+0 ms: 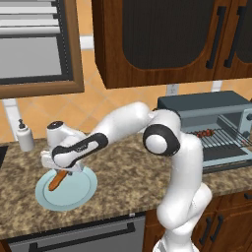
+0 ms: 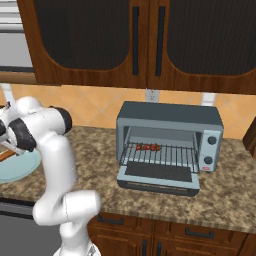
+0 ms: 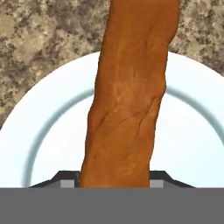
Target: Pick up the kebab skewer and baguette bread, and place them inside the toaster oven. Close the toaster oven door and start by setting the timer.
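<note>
The baguette bread (image 3: 129, 100) is squeezed between the tool's (image 3: 114, 177) two tips, over the plate (image 1: 81, 189) at 9 o'clock on the desk (image 1: 123, 172). The kebab skewer (image 2: 148, 147) is already laid inside the open toaster oven (image 2: 170, 120), so the bread is taken next.

A pale blue plate (image 1: 74, 197) lies on the speckled brown stone counter (image 1: 123, 172), near its front edge. A white soap dispenser (image 1: 24, 136) stands at the back of the counter by the orange tiled wall (image 1: 98, 106). Dark wood wall cabinets (image 2: 150, 40) hang above. A wall socket (image 2: 152, 95) sits under them. A dishwasher front (image 1: 83, 236) sits below the counter.
</note>
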Motion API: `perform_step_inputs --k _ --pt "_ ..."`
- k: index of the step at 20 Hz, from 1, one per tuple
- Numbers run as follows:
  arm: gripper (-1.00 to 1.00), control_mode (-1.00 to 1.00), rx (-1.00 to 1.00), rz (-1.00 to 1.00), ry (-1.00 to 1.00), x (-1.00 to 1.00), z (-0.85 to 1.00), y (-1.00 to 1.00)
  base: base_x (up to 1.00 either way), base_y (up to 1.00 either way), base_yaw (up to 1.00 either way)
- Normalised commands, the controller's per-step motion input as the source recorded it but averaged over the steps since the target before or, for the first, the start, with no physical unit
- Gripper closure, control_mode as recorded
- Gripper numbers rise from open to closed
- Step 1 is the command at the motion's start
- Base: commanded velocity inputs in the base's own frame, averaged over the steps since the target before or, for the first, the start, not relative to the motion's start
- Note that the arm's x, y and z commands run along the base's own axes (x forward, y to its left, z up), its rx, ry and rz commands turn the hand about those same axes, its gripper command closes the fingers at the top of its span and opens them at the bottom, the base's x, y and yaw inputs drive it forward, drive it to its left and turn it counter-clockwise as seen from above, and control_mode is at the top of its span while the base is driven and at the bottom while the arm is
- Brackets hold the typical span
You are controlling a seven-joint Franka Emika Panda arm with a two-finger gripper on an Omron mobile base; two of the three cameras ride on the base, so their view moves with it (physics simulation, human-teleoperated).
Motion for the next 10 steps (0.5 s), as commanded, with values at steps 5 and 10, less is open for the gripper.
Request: perform_step_inputs --k 5,10 --pt "1.0 -1.0 0.03 -0.18 0.0 -0.6 0.57 -0.93 0.0 0.0 0.0" --pt "1.0 -1.0 0.1 -0.29 0.0 -0.42 0.48 -1.0 0.0 0.0 0.0"
